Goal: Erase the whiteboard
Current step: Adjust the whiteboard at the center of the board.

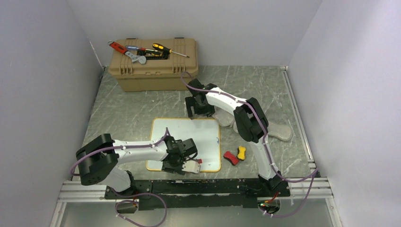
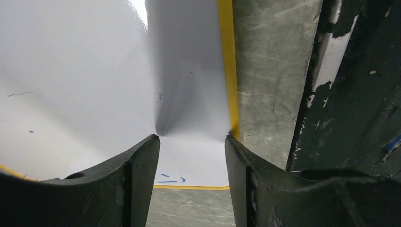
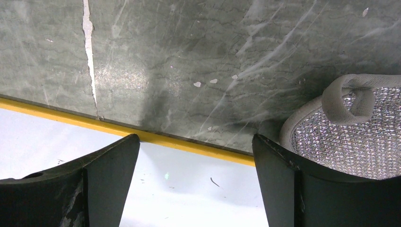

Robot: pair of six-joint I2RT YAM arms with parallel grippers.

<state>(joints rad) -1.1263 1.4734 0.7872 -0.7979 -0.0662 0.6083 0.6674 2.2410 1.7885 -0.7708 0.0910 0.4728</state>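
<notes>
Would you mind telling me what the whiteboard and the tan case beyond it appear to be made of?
Whiteboard: glossy white, likely coated board, since light glares off it; thin yellow-orange rim, perhaps wood or plastic. Tan case: matte moulded plastic, judging by ribbed walls.

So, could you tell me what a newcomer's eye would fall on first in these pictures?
Probably the whiteboard, lying flat mid-table in its yellow frame, nearly clean but for faint blue marks. Both arms lean over it with jaws apart: the left arm at its near left corner, the right arm at its far edge. Next, the tan toolbox at the far left, hand tools strewn on its lid.
</notes>
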